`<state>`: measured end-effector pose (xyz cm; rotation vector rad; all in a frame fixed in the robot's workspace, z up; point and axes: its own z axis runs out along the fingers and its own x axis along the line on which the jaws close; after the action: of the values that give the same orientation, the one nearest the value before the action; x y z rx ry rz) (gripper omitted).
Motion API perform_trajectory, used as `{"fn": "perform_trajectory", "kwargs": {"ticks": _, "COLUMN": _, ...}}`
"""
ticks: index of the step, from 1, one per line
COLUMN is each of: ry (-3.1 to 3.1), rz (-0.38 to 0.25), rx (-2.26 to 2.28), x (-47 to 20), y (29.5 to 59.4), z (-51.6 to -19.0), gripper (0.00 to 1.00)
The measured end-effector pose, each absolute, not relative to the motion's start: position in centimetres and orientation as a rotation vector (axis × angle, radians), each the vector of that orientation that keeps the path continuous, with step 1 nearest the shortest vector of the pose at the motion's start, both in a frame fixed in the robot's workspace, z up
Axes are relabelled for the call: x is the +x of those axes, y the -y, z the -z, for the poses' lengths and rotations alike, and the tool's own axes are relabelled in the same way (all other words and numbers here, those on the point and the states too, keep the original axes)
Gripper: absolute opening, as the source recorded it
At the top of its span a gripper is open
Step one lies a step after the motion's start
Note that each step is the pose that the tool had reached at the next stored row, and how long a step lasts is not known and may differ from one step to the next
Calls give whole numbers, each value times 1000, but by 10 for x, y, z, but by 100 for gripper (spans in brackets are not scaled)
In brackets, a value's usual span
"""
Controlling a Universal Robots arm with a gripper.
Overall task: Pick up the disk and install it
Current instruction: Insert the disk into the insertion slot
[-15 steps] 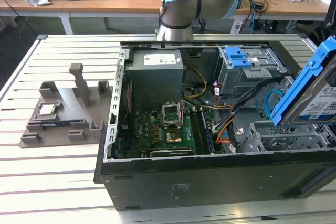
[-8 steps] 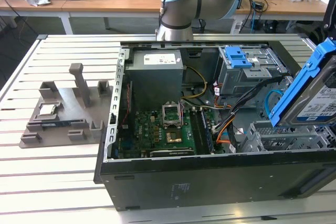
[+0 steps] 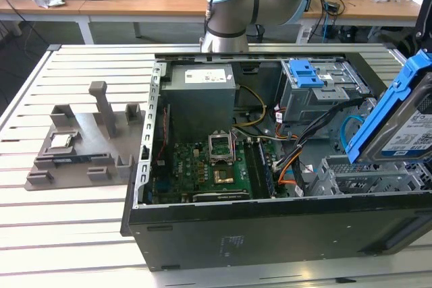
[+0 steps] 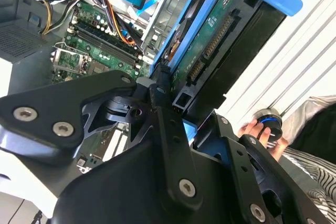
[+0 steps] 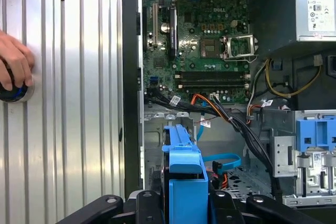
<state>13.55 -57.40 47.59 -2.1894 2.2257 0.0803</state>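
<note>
Blue plastic rims the disk (image 5: 185,179), and the black fingers (image 4: 165,129) of the gripper (image 5: 185,199) are pressed onto that rim from both sides, pinching the drive so that it stands out from them edge-on in the first wrist view. In the exterior view it hangs tilted, label side showing, raised over the end of the open computer case (image 3: 270,234) at the exterior view's right, not yet seated in any bay. Just past the fingers lies a bare metal bay (image 5: 157,145) with a looped blue cable (image 5: 223,159) and a bundle of black, orange and red wires. Off to one side of the fingers, a light-blue bracket (image 5: 315,135) sits in a neighbouring drive cage. Farther out from the fingers is the green motherboard (image 5: 205,40), and beyond it the grey power supply (image 5: 315,3). Outside the case wall, well apart from the fingers, a person's hand (image 5: 14,59) rests on a round black-and-blue knob (image 5: 13,94) on the slatted metal table (image 5: 68,103). Farthest away, across the case, stands a grey holder (image 3: 81,146) carrying a small square chip (image 3: 62,141).
</note>
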Motion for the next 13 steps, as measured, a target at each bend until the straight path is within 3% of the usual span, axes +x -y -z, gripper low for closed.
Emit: {"fn": "perform_trajectory", "kwargs": {"ticks": 13, "ry": -2230, "rz": -71, "rx": -2193, "x": 132, "y": 570, "z": -452, "gripper": 36}}
